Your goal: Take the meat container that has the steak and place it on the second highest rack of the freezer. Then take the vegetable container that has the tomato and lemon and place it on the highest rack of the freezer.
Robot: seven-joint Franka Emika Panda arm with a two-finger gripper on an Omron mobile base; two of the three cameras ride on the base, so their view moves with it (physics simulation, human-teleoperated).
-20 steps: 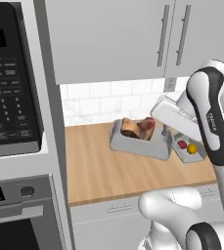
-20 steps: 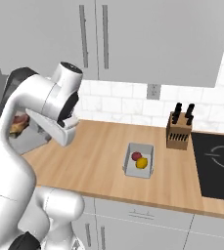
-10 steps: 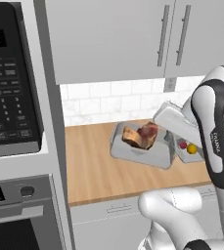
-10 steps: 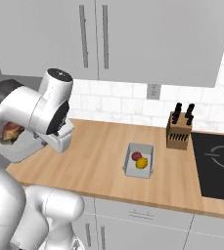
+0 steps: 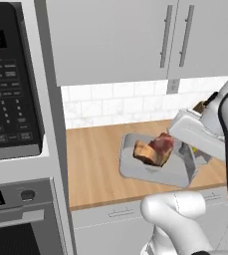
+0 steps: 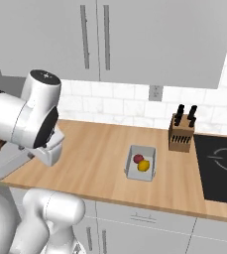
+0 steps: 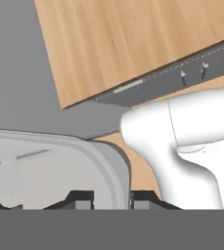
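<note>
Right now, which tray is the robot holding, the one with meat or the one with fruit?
The meat tray: it rides tilted in the jaws, while the fruit tray sits on the counter.

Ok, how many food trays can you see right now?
2. The meat tray with the steak is lifted in the pincer, off the counter's left end; the tray with tomato and lemon sits mid-counter.

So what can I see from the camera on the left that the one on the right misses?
Left base view: the microwave, the oven, and the steak plainly lying in its grey tray. Right base view: a smaller tray with the tomato and lemon, a knife block and a black cooktop. Both share the wooden counter, white tile wall and grey upper cabinets.
</note>
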